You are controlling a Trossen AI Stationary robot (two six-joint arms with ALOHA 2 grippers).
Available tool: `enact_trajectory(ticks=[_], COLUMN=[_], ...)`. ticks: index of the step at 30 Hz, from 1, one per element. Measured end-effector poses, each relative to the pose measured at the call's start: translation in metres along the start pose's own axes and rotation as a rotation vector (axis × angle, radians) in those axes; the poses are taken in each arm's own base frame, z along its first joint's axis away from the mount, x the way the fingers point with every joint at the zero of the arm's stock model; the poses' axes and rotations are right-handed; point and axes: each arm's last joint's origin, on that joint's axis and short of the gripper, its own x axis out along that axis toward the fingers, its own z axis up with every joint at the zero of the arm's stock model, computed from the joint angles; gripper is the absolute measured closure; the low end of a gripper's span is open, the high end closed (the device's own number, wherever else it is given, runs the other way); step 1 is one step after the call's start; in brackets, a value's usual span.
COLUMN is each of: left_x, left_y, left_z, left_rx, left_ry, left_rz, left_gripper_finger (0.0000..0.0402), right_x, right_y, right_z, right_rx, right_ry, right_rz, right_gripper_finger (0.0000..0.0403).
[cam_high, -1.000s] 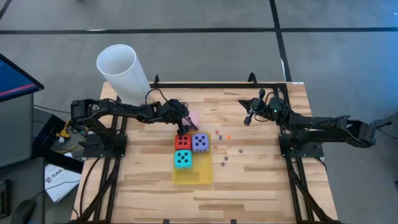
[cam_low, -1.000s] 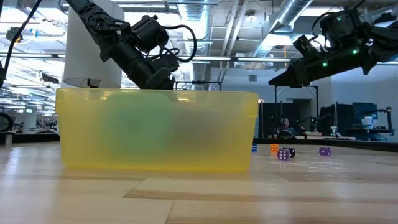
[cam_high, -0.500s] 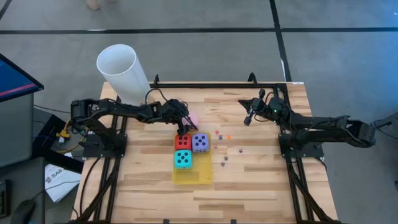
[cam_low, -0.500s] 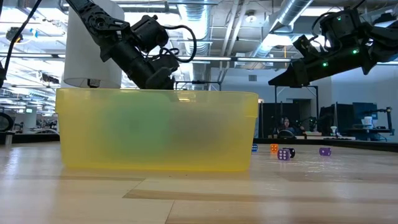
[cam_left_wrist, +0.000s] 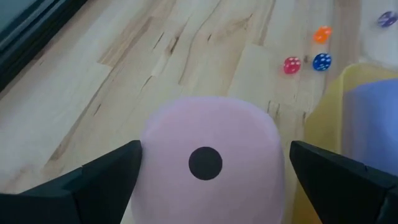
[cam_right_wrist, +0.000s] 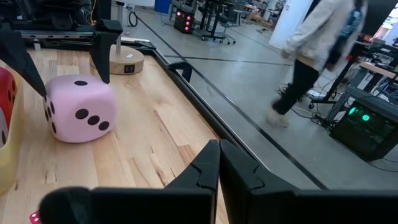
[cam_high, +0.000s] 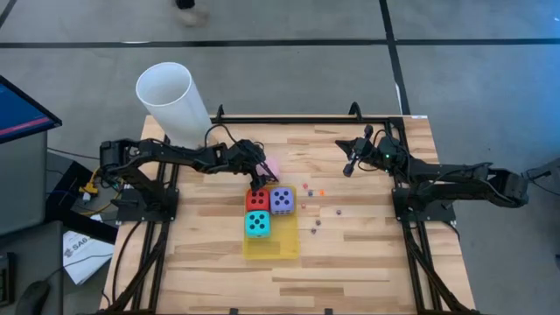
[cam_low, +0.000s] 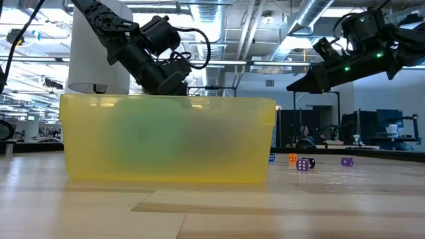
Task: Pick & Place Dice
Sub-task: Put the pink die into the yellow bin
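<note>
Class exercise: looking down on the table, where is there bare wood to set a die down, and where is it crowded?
Bare: the near strip of the table below the yellow tray, and its left part. Crowded: centre, where the red die, purple die and cyan die cluster, with tiny dice scattered to their right.

Even, bright overhead light fills every view, from ceiling strips that glare white in the low view above both arms, and the table (cam_high: 367, 254) carries only short, soft shadows. Between the fingers of the left pincer (cam_left_wrist: 208, 186), the pink die (cam_left_wrist: 208, 162) sits too close and shows soft and blurred. Beyond the right pincer (cam_right_wrist: 217, 162), a walking person (cam_right_wrist: 308, 56) is motion-smeared.
</note>
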Motion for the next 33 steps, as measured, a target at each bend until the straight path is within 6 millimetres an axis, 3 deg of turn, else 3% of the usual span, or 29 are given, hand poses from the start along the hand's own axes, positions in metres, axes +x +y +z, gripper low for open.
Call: enact_trajectory(ticks=[6, 19, 33], left_x=[0.000, -0.001, -0.012], left_y=[-0.001, -0.006, -0.004], left_z=[-0.003, 0.006, 0.013], left_rx=[0.016, 0.008, -0.003], left_ry=[0.023, -0.075, -0.125], left_rz=[0.068, -0.024, 0.029], left_gripper_finger=[0.0002, 0.0002, 0.0002], right_x=[0.000, 0.000, 0.000], right_y=[0.000, 0.000, 0.000], right_z=[0.000, 0.000, 0.000], right_rx=[0.000, 0.000, 0.000], right_ry=[0.000, 0.000, 0.000], right_rz=[0.000, 0.000, 0.000], right_gripper_finger=[0.0397, 0.0397, 0.0397])
